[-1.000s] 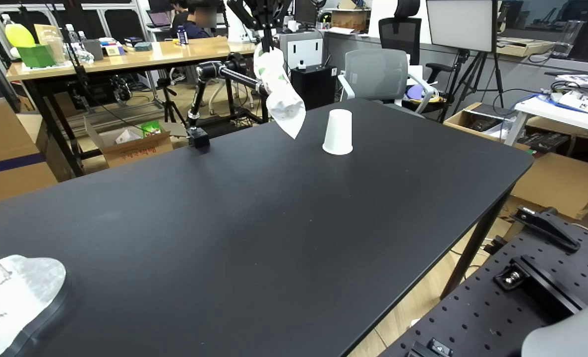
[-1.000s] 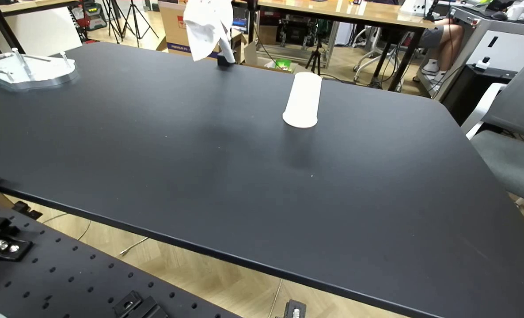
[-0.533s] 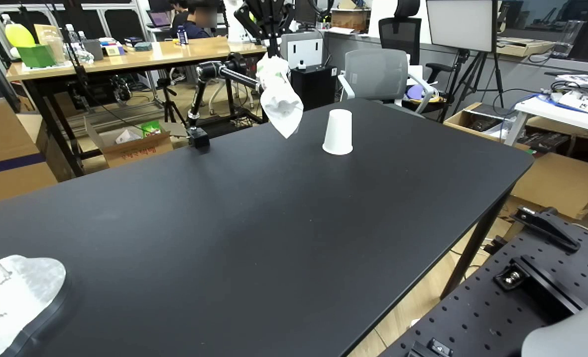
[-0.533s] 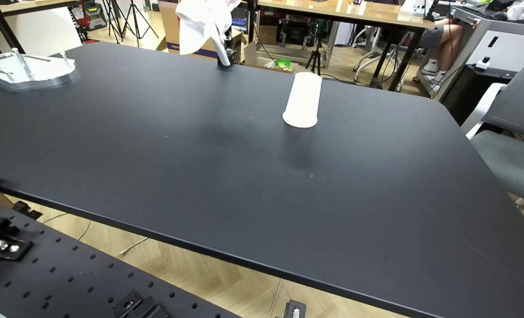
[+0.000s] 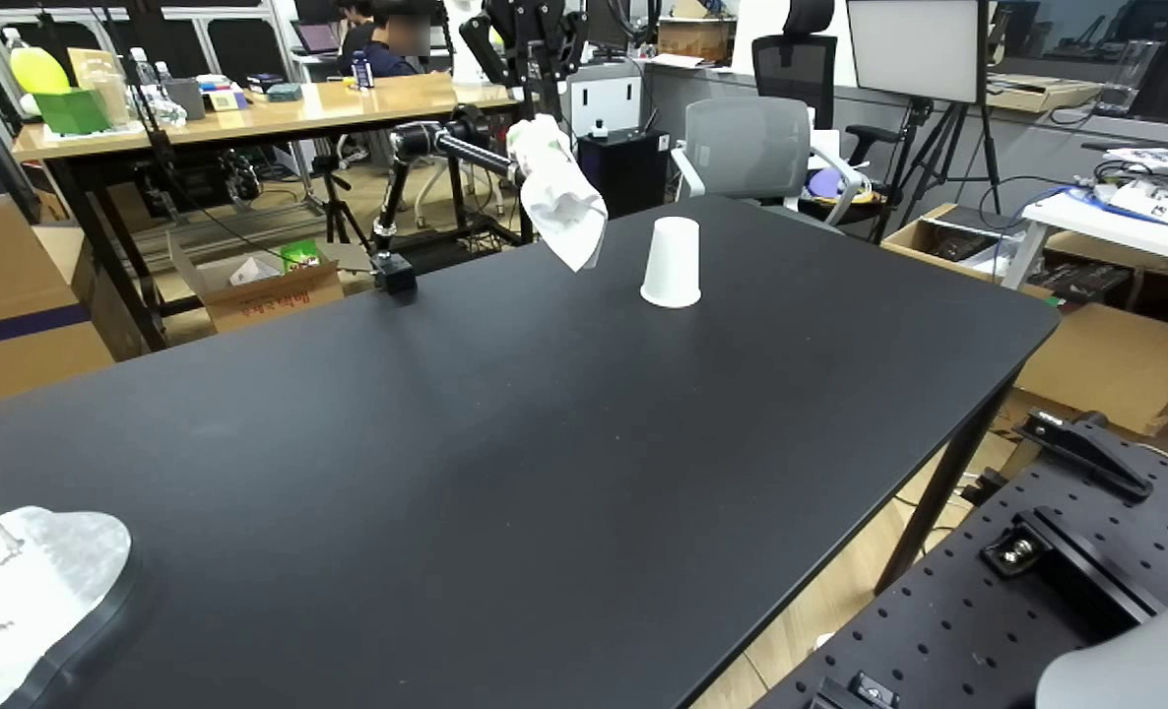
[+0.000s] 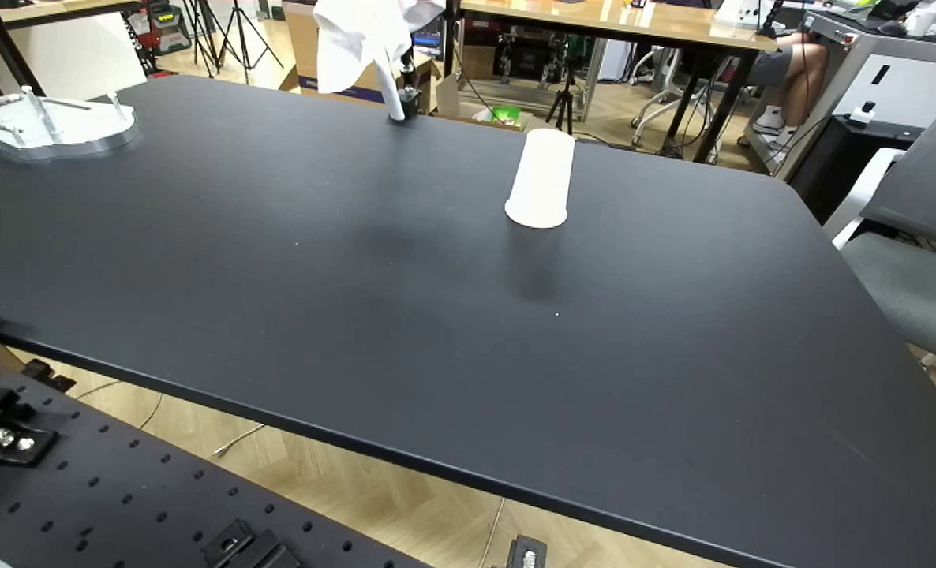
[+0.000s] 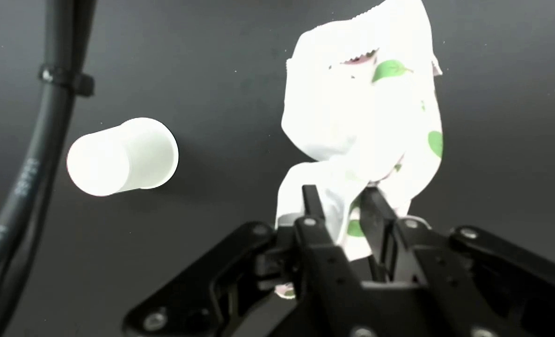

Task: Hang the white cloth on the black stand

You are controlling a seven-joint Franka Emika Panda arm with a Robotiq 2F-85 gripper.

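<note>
Above the dark desk [image 5: 505, 443], the pincer [image 7: 341, 192] still holds the white cloth [image 5: 564, 202] in the air; the cloth is not yet draped over the black stand [image 5: 410, 143], so hanging is not yet done.

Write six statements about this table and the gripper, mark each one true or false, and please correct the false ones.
1. The white cup stands rim-down on the black table. True.
2. The wrist view shows green leaf prints on the white cloth. True.
3. The cloth lies flat on the table. False: it hangs in folds by the black stand.
4. In the wrist view, the gripper has a gap between its fingers. True.
5. The cup touches the cloth. False: they are apart.
6. The stand is in the middle of the table. False: it is at the table's edge.
</note>
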